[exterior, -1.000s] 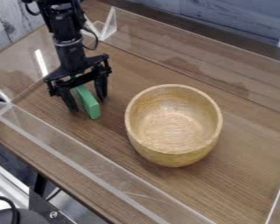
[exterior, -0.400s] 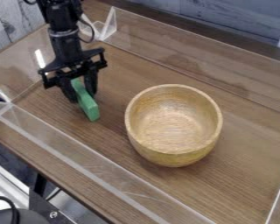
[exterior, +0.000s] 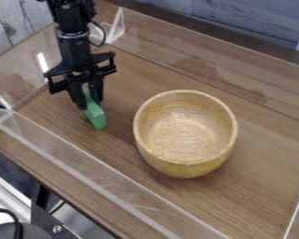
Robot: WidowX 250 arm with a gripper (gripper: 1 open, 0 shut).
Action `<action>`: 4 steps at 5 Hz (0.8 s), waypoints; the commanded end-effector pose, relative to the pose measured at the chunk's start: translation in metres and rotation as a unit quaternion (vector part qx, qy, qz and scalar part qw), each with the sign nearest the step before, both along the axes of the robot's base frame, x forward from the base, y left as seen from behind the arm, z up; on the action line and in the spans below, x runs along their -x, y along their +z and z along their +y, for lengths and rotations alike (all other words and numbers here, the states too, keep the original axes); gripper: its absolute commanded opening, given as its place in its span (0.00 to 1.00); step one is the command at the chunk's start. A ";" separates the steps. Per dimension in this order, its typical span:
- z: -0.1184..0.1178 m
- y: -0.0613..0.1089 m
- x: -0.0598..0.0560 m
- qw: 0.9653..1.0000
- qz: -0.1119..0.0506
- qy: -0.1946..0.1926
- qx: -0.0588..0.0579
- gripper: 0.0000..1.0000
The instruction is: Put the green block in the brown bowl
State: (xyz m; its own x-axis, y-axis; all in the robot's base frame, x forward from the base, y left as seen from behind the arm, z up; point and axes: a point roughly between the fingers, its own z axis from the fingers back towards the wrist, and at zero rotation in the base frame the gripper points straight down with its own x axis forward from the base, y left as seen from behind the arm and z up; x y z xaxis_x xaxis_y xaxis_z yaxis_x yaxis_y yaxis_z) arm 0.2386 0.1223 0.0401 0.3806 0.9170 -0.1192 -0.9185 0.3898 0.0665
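Observation:
The green block (exterior: 96, 115) is a small bright bar standing on end on the wooden table, its upper part between my fingers. My gripper (exterior: 87, 96) points straight down at the left of the view and is shut on the green block's top. The brown bowl (exterior: 186, 132) sits to the right of the block, round, light wood, with nothing inside. A gap of bare table separates block and bowl.
The wooden table (exterior: 239, 75) is ringed by a low clear plastic wall (exterior: 64, 159) along its front and left edges. A clear plastic piece stands behind the arm. The table's front edge drops off at bottom left.
My fingers have closed from a wide spread onto the green block. The block now stands more upright and is still down on the table.

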 end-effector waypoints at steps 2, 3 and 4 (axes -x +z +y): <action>0.005 -0.002 -0.004 1.000 -0.003 -0.010 -0.009 0.00; 0.010 0.000 -0.001 1.000 -0.002 -0.008 -0.007 0.00; 0.005 0.019 -0.001 0.999 0.003 -0.039 0.011 0.00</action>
